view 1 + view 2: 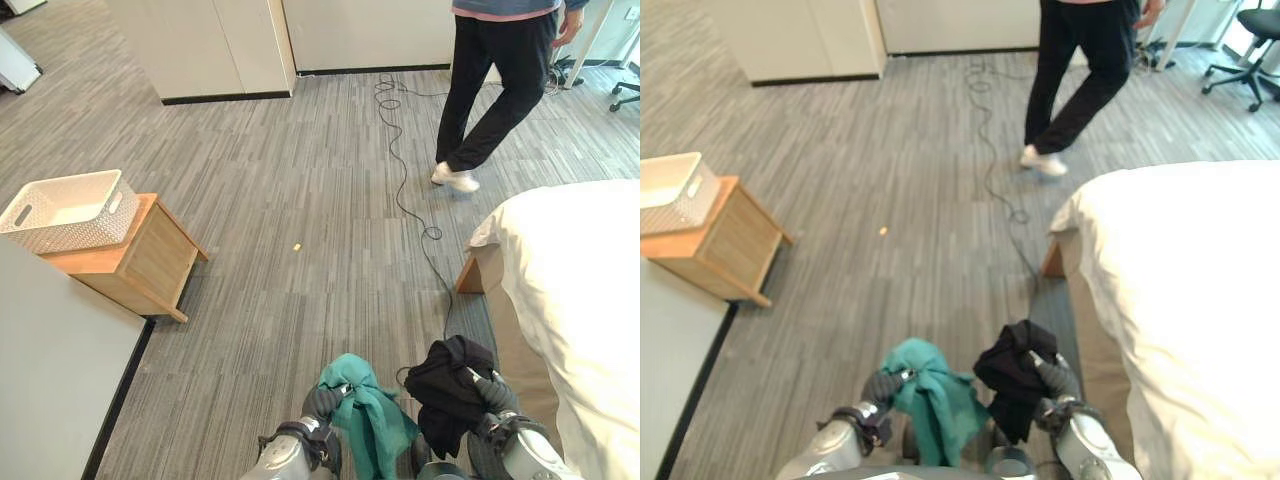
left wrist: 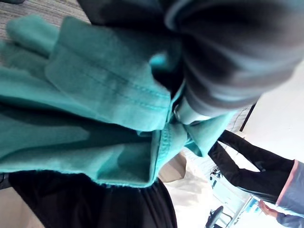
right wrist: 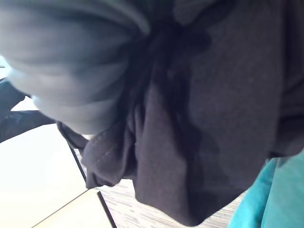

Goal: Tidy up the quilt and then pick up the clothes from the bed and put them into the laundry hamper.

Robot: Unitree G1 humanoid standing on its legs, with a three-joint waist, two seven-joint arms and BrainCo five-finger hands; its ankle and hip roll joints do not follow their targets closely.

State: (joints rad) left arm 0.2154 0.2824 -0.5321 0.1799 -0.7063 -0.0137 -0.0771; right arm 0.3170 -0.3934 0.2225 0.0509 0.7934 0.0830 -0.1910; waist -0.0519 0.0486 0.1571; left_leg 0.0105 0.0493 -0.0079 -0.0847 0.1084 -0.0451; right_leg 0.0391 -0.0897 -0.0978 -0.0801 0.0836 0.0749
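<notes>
My left hand (image 1: 322, 404) is shut on a teal garment (image 1: 372, 414) that hangs low in front of me; its folds show close up in the left wrist view (image 2: 95, 109). Beside it my right hand (image 1: 492, 392) is shut on a bunched black garment (image 1: 445, 388), seen close in the right wrist view (image 3: 199, 123). The white laundry hamper (image 1: 68, 209) stands on a small wooden table (image 1: 150, 260) at the left. The bed with its white quilt (image 1: 585, 290) lies at the right.
A person in black trousers (image 1: 495, 90) walks across the carpet ahead, near a cable (image 1: 405, 170) on the floor. White cabinets (image 1: 205, 45) line the far wall. A grey surface (image 1: 55, 370) borders my left. An office chair (image 1: 1245, 55) stands at the far right.
</notes>
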